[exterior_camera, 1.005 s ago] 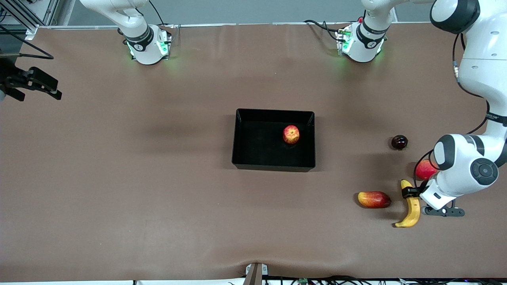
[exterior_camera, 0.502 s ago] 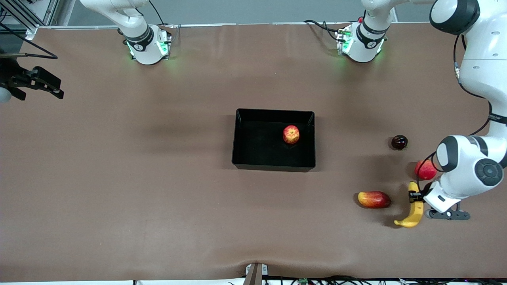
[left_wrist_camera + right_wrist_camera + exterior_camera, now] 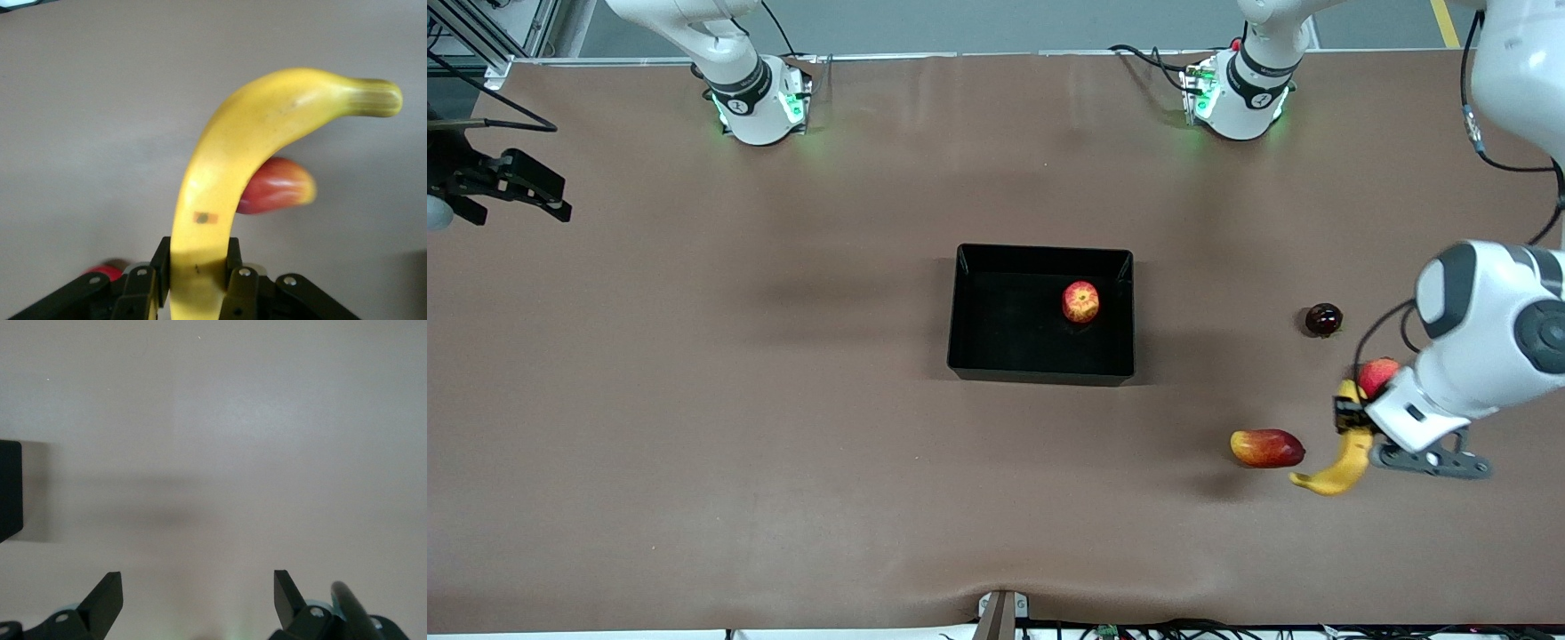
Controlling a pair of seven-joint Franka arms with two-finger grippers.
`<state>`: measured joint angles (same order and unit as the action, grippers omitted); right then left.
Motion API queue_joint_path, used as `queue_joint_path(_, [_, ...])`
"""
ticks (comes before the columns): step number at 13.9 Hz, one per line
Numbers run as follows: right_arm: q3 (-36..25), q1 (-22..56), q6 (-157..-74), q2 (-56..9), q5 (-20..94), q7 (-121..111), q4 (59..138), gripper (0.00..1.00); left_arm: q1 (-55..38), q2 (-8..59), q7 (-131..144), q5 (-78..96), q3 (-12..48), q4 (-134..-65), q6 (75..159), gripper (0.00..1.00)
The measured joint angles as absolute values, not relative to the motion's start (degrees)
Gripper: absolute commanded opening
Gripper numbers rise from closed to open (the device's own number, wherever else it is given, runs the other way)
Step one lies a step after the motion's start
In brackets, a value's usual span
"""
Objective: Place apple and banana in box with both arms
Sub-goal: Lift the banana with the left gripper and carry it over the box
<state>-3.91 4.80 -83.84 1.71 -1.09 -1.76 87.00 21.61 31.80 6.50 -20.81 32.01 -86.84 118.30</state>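
The mottled red-yellow apple [image 3: 1080, 302] lies in the black box [image 3: 1040, 369] at mid-table, toward the left arm's end of the box. My left gripper [image 3: 1352, 416] is shut on the yellow banana [image 3: 1338, 467] and holds it above the table near the left arm's end. The left wrist view shows the banana [image 3: 230, 173] clamped between the fingers [image 3: 159, 263]. My right gripper [image 3: 503, 187] is open and empty over the table's edge at the right arm's end; its wrist view shows the gripper [image 3: 198, 592] over bare table and a corner of the box [image 3: 9, 490].
An elongated red-yellow fruit [image 3: 1266, 447] lies on the table beside the held banana; it also shows in the left wrist view [image 3: 280, 187]. An evenly red round fruit [image 3: 1378, 373] is partly hidden by the left arm. A dark round fruit [image 3: 1323, 319] lies farther from the camera.
My left gripper has lifted the banana off the table, and its free end now swings toward the elongated fruit. The right gripper has barely moved.
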Motion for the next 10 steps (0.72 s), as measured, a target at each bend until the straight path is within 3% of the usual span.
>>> queue_joint_path(4, [-3.94, 4.74, -83.82, 1.71, -1.02, -1.76, 87.0, 1.0, 20.06, 29.47, 25.79, -20.8, 43.34, -90.0, 113.46, 0.0])
queue_joint_path(10, [-3.93, 4.72, -83.81, 1.71, -0.97, -1.76, 87.0, 1.0, 3.59, 30.57, 50.59, -20.86, 44.76, -93.24, 112.55, 0.0])
